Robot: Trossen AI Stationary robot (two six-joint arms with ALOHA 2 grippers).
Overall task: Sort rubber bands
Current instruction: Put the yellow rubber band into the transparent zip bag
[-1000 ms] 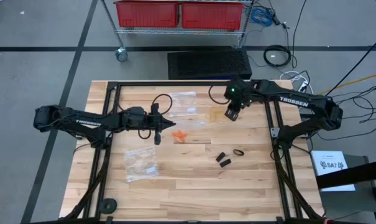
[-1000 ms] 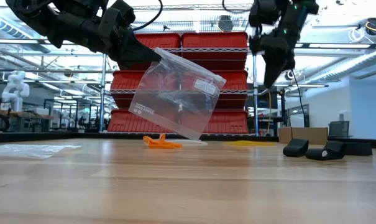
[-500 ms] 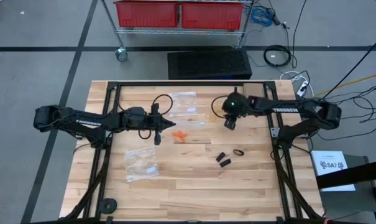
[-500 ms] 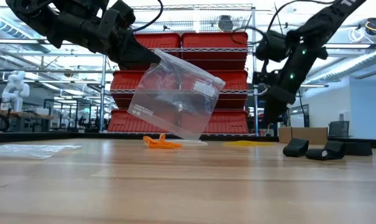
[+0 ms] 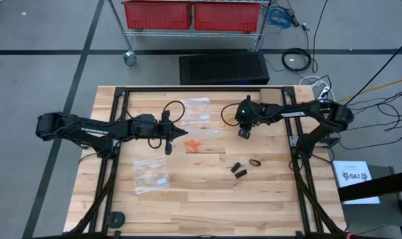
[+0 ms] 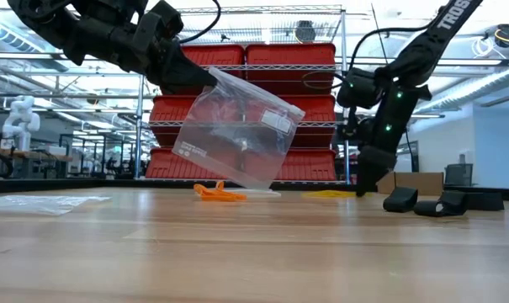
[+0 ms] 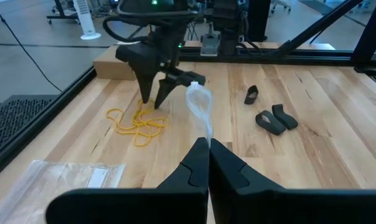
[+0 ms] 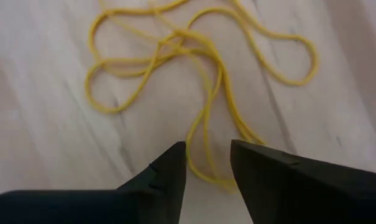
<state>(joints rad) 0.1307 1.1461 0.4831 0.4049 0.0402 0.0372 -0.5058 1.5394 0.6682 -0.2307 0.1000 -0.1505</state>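
On the wooden tabletop (image 5: 207, 192), the left end effector (image 6: 191, 77) is pinched on a clear zip bag (image 6: 237, 126), hanging tilted. The right end effector (image 8: 206, 163), narrowly parted, straddles tangled yellow rubber bands (image 8: 200, 68). Orange bands (image 5: 194, 145) lie beside the bag.

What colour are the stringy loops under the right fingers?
Yellow rubber bands, clearest in the right wrist view.

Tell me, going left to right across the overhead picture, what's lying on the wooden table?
Flat clear bag → orange rubber bands → yellow rubber bands → black rubber bands. The second clear bag is left out; its span overlaps others.
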